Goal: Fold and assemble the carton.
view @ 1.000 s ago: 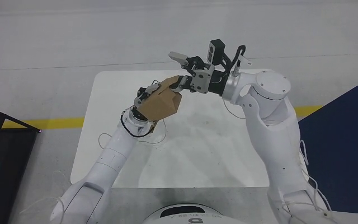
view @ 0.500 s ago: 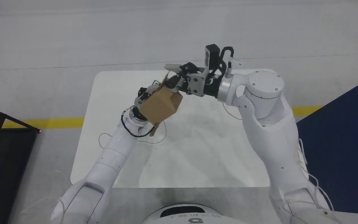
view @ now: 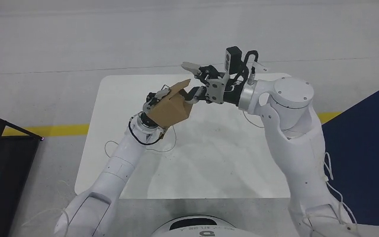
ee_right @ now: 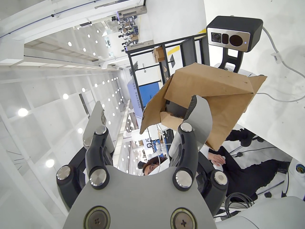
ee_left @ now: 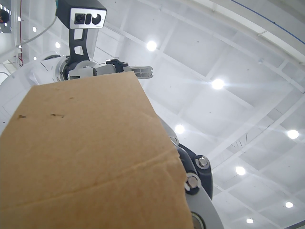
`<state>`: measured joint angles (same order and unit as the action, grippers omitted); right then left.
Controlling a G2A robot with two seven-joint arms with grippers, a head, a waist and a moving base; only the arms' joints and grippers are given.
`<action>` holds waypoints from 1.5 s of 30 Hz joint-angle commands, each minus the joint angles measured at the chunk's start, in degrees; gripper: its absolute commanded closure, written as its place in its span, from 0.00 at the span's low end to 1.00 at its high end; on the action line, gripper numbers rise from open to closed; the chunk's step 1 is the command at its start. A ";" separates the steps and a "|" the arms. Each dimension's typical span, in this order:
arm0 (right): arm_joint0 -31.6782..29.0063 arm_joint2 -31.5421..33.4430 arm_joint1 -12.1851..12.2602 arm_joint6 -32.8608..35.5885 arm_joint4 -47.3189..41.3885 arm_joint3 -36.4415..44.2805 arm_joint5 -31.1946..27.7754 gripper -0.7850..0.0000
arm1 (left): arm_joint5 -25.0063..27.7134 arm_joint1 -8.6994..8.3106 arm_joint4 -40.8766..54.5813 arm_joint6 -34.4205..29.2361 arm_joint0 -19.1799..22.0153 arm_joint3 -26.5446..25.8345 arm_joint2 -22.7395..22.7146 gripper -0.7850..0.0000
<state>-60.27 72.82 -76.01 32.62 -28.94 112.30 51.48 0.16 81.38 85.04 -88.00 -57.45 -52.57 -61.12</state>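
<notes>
A white surface (view: 195,160) stood on a pale grey floor crossed by a yellow line (view: 59,129), with a black rack (view: 12,154) well off to the outer side of the left claw (view: 156,99). Both claws hung above the far part of the surface, close together. The left claw was closed on a brown cardboard carton (view: 173,108) and held it up clear of the surface. From the left wrist, a broad creased panel of the carton (ee_left: 83,144) lay right against that claw.

The right claw (view: 192,79) sat just beyond the carton's far end, its jaws spread wide and gripping nothing. Seen from its own wrist, the right claw (ee_right: 146,107) faced the carton's open end (ee_right: 214,89), where loose flaps stood out at angles. One finger (ee_right: 199,113) lay against the flaps at that opening. The other finger (ee_right: 95,117) stood apart in free air, well clear of the cardboard.
</notes>
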 commanded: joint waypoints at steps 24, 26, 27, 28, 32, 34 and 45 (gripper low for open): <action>-2.23 1.60 0.34 -4.44 -7.12 1.80 -5.18 0.16 | 1.29 -0.17 -1.96 0.00 0.20 0.02 -0.22 1.00; -1.77 0.87 0.35 -4.97 -7.38 1.03 -4.68 0.18 | 1.48 -0.20 -2.09 0.00 0.21 0.02 -0.19 1.00; -1.54 0.56 0.35 -5.35 -7.51 0.73 -4.38 0.19 | 1.54 -0.21 -2.14 0.00 0.22 0.01 -0.17 1.00; -1.31 0.20 0.36 -5.69 -7.56 0.53 -4.05 0.23 | 1.66 -0.22 -2.24 0.00 0.24 0.02 -0.14 1.00; -0.79 -1.08 0.41 -7.09 -7.78 -0.24 -2.48 0.25 | 1.84 -0.25 -2.46 0.00 0.38 0.35 0.05 1.00; -0.70 -1.69 0.46 -7.69 -7.71 -0.42 -1.81 0.25 | 1.85 -0.25 -2.46 0.00 0.43 0.41 0.14 1.00; -0.28 -3.51 0.92 -9.66 -6.99 -0.29 0.22 0.49 | 1.87 -0.33 -2.19 0.00 0.43 0.19 0.38 1.00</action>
<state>-60.57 69.36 -75.14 23.02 -36.05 111.96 51.38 2.03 81.06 82.85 -88.00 -57.01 -52.37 -60.74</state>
